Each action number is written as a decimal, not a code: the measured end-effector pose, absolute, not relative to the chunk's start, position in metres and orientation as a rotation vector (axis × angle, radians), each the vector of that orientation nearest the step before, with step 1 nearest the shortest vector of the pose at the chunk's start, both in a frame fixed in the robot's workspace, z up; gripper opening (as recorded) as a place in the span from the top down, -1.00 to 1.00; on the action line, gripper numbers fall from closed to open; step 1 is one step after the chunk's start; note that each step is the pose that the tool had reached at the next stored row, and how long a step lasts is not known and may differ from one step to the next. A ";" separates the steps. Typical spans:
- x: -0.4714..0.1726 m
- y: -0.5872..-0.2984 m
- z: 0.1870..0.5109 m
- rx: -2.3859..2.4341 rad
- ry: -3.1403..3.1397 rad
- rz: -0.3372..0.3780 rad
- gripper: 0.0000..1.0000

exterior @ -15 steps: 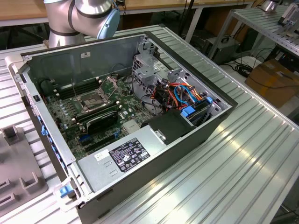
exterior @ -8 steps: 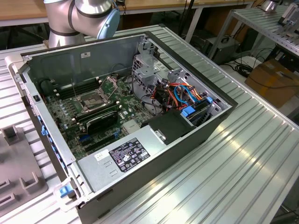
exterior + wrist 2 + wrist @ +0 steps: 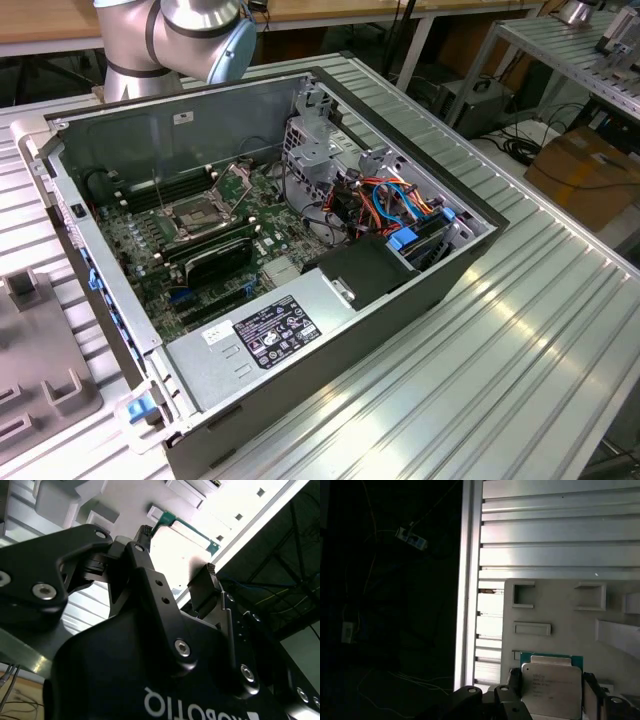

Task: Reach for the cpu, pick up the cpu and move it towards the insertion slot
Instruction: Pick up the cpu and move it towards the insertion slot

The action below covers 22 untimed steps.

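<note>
The cpu (image 3: 551, 687) is a flat silver square on a green backing, lying over a pale grey fixture tray (image 3: 560, 615). My gripper (image 3: 552, 692) straddles it, with a black finger tight against each of two opposite edges. In the second wrist view the cpu (image 3: 175, 542) glares bright between the same fingertips (image 3: 210, 572) of the gripper (image 3: 177, 551). Whether the chip rests on the tray or is lifted off it cannot be told. In the exterior view the insertion slot (image 3: 195, 215) is the metal-framed socket on the motherboard inside the open computer case (image 3: 400, 300).
The arm's grey and blue joint (image 3: 190, 30) stands behind the case's far wall. A grey fixture (image 3: 40, 375) lies at the exterior view's left. The ribbed aluminium table (image 3: 500, 370) spreads around the case. Cables and drive bays (image 3: 390, 205) crowd the case's other end.
</note>
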<state>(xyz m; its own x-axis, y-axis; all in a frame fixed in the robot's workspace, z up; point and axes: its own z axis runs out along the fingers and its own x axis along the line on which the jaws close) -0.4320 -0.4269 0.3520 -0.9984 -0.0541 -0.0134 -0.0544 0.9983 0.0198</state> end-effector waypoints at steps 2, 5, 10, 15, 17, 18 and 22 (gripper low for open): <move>-0.431 -0.427 0.352 -0.085 3.128 0.031 -0.09; -0.422 -0.426 0.352 -0.085 3.128 0.030 -0.09; -0.415 -0.425 0.353 -0.084 3.128 0.030 -0.09; -0.415 -0.423 0.363 -0.084 3.125 0.030 -0.09; -0.415 -0.422 0.363 -0.084 3.124 0.030 -0.09; -0.413 -0.421 0.363 -0.084 3.124 0.030 -0.09; -0.405 -0.421 0.363 -0.084 3.124 0.030 -0.09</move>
